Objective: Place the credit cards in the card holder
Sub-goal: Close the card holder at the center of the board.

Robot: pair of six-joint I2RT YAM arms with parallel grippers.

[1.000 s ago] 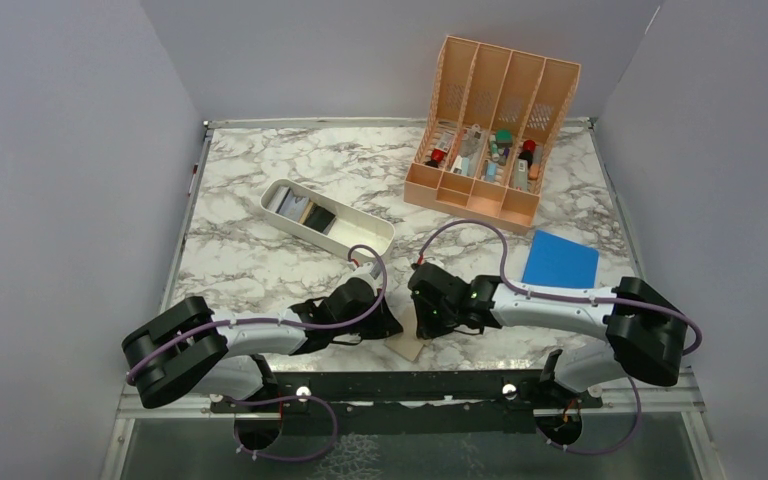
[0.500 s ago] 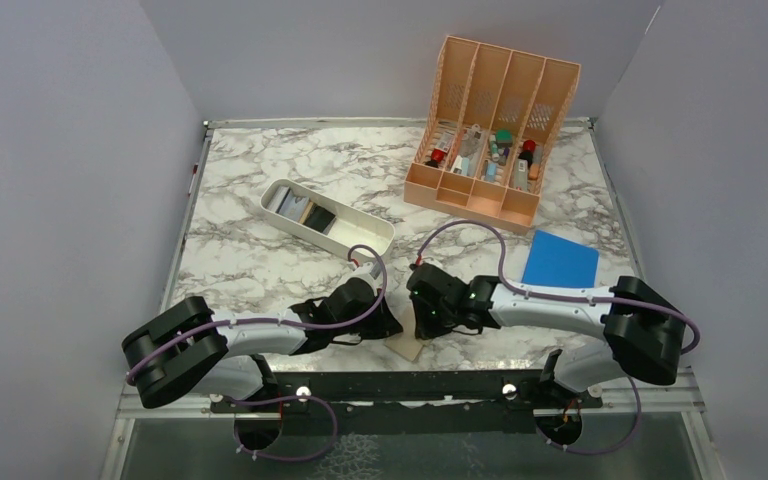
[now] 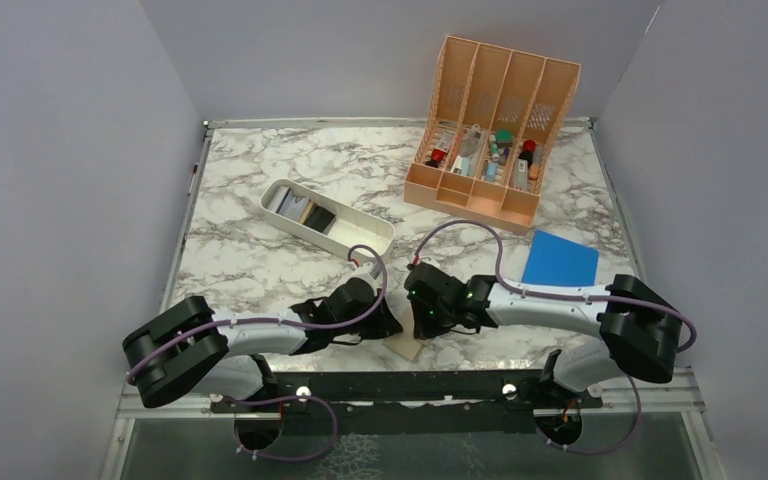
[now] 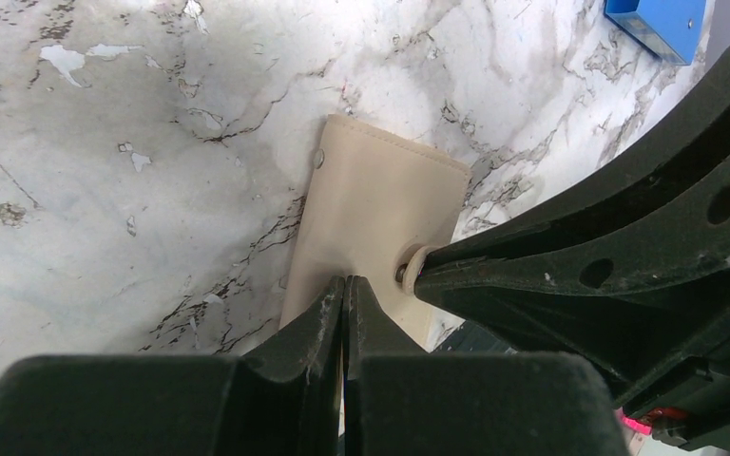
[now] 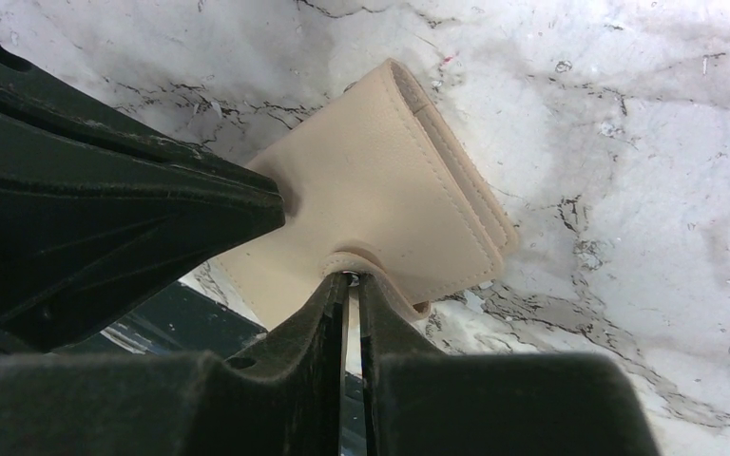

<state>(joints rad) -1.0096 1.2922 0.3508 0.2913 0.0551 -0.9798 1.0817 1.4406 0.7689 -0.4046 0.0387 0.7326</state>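
Here is the marble bench (image 3: 260,265), white with grey veins and walled in by plain grey panels. At the back, just right of centre, stands the peach organizer (image 3: 490,110), its tall slotted back upright and small odds and ends in its front pockets. Both arms lie low across the near edge and bend in toward each other, meeting near the middle of that edge.

The long white tray (image 3: 375,232) sits left of centre, angled. A blue box (image 3: 560,262) lies on the right, near the organizer's front corner and apart from it.

The card holder (image 3: 406,347) lies folded and flat on the marble between the two arms, close to the bench's near edge, with its tan outside up. The left claw (image 4: 344,285) has its fingers pressed together on the near edge of the tan cover – clamped on it, with no gap showing. The right claw (image 5: 352,280) comes in from the opposite side and is pinched on the holder too. A small lip of the cover bunches up around its fingertips, and only a sliver of space shows between them.

The credit cards (image 3: 318,217) are well away, lying inside the white tray – one dark and one pale can be made out. The smallest detail is a little snap (image 4: 318,160) on the holder's edge.
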